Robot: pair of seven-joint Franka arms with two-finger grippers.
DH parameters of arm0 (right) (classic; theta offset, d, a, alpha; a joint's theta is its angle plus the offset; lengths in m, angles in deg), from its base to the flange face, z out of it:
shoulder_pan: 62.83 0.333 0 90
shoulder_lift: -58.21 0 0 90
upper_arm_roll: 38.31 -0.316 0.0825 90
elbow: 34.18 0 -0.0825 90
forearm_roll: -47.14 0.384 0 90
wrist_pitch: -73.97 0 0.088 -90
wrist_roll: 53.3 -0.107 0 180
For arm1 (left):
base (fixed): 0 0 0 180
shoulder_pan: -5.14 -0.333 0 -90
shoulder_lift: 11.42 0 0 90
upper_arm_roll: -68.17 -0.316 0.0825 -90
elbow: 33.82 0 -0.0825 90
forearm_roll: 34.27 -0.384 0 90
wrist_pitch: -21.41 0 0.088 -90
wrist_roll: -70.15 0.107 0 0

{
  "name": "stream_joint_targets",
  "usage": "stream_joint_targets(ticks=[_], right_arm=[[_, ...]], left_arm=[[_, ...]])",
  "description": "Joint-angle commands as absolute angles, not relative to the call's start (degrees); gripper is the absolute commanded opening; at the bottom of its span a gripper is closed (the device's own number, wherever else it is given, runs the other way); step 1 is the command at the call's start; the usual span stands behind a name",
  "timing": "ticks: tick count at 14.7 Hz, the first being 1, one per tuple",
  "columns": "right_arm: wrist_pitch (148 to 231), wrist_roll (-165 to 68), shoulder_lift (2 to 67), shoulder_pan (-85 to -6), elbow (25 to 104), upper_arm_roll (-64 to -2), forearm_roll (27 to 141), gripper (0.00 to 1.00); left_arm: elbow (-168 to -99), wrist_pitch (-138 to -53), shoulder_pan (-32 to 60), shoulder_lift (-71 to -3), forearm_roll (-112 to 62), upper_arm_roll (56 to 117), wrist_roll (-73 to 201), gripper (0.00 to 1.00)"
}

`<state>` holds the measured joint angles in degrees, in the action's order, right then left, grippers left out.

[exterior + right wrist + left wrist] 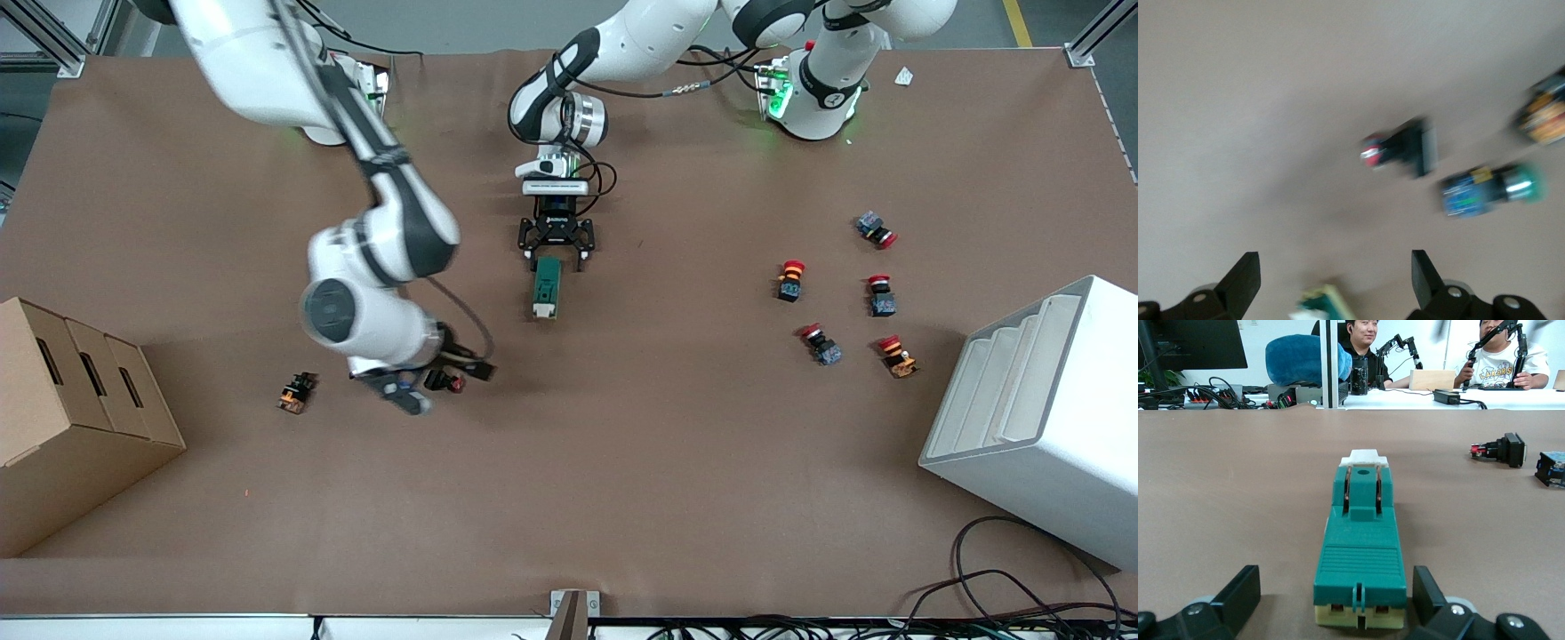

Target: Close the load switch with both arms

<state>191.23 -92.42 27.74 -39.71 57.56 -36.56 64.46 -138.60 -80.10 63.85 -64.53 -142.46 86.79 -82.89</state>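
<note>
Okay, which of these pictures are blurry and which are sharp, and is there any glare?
Right wrist view: heavily motion-smeared, the push buttons streaked and the right gripper open over them. Left wrist view: crisp on the load switch, which lies between the open left gripper's fingers. Front view: even light and soft shadows, no glare on the table, some smear at the right arm's wrist.

The right wrist view is smeared; the load switch [1325,303] is cut off at its edge.

Brown table [622,462]: load switch [546,286], push buttons [790,279], cardboard box [71,418], white rack [1040,418].
</note>
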Motion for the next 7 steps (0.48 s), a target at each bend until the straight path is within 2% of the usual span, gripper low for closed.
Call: stream_joint_targets(ticks=[1, 7], right_arm=[[182.9, -79.6, 33.3, -47.4, 59.5, -38.0, 59.4, 1.00], [167.6, -58.5, 38.0, -58.2, 54.7, -38.0, 49.1, 1.00]], left_arm=[[-134.5, -82.7, 63.2, -67.9, -143.5, 86.9, -85.6, 1.00], [-129.5, -83.4, 63.1, -67.7, -137.4, 89.4, -85.2, 1.00]])
